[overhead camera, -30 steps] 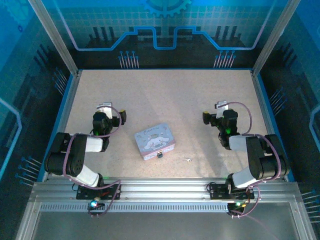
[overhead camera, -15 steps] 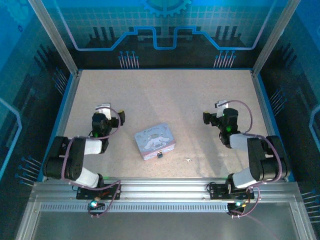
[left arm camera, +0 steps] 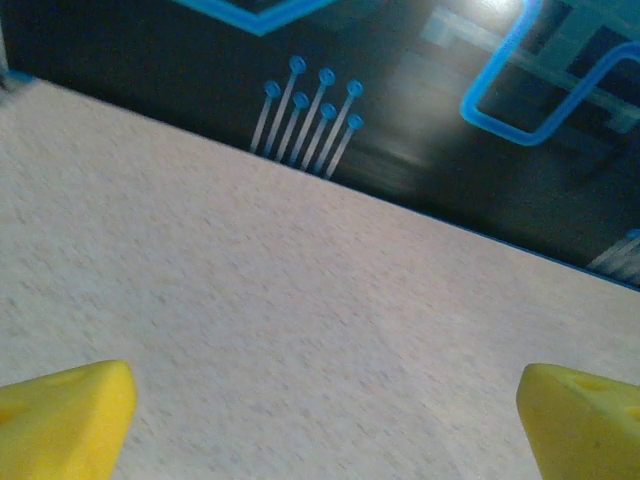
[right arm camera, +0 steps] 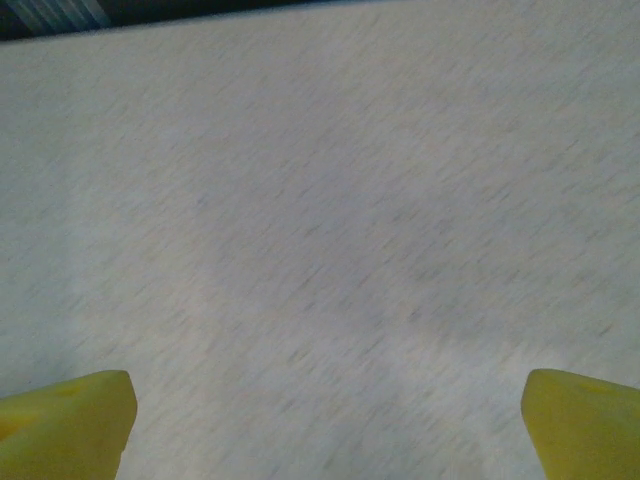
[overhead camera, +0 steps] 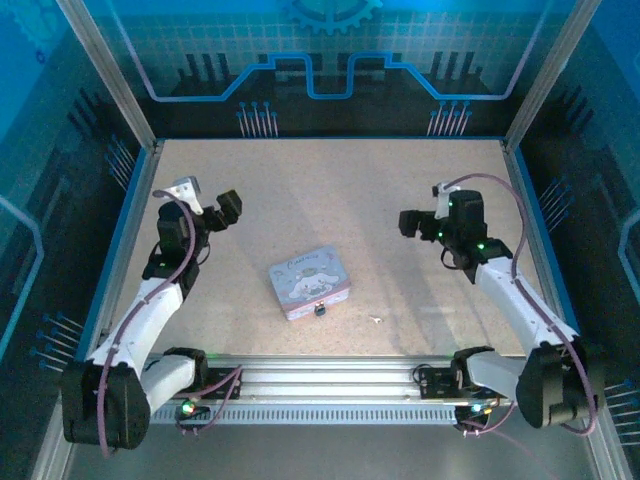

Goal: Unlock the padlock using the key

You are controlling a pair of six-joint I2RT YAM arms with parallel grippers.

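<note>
The tiny dark padlock [overhead camera: 320, 309] hangs at the near edge of a pastel cartoon tin [overhead camera: 310, 281] in the middle of the table. The thin silvery key [overhead camera: 376, 320] lies flat on the table just right of it. My left gripper [overhead camera: 226, 208] hovers far left of the tin, well away from the padlock. In the left wrist view the left gripper [left arm camera: 325, 420] is open, with bare table between its yellow fingertips [left arm camera: 65, 415]. My right gripper [overhead camera: 410, 223] hovers right of the tin, beyond the key. The right gripper [right arm camera: 325, 425] is open too, over bare table.
A blue rim [overhead camera: 128, 225] borders the speckled table [overhead camera: 330, 190], with dark printed walls behind and at the sides. The aluminium rail [overhead camera: 330, 375] carrying both arm bases runs along the near edge.
Both arms have unfolded and risen from near their bases. The left gripper went almost straight up, the right gripper up and away. Tin, padlock and key stayed put.
</note>
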